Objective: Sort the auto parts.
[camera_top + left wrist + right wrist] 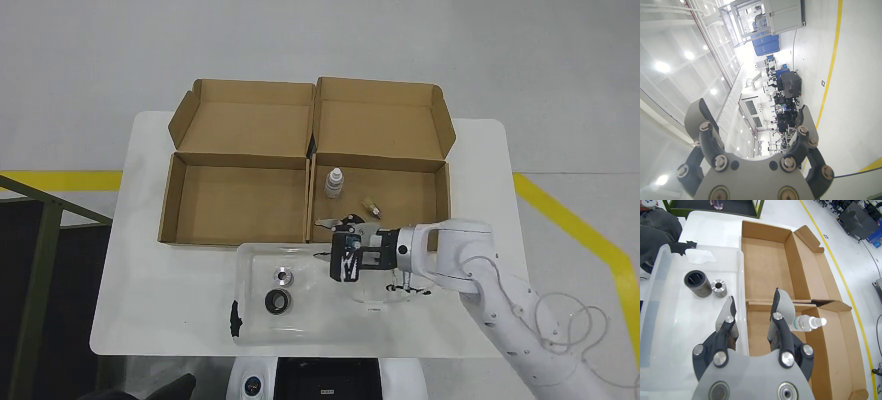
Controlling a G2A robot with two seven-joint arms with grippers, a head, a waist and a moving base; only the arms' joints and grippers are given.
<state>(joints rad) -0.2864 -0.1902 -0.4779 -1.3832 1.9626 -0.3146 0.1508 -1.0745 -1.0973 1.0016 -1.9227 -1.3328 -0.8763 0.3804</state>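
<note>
2 metal parts stand on end in the clear tub (pixel 300 248) at the front of the table (pixel 140 290): a dark sleeve (pixel 695 283) with a hollow bore and, right next to it, a shorter silver collar (pixel 719 290) with a round hole in its top face. Whether the 2 touch I cannot tell. Both look like solid steel, so I judge them heavy for their bulk, rigid, and smooth enough to slide out of a light pinch; a firm squeeze should harm neither. The round flanks are the place to take hold, with the pads set across the widest part. The approach should come from above, since the tub wall would block a sideways one. With the 2 standing so close, the collar's free side, away from the sleeve, seems the easier place to start. The right gripper (pixel 754 296) hangs above the tub wall where it meets the right box (pixel 829 351), 1 finger over each, part open with nothing between them. That box has a spray bottle (pixel 808 324) standing upright and a small brass piece (pixel 371 208); the left box (pixel 764 272) sits beside it. The left gripper (pixel 753 104) is aimed out at the room, spread wide and likewise holding nothing.
</note>
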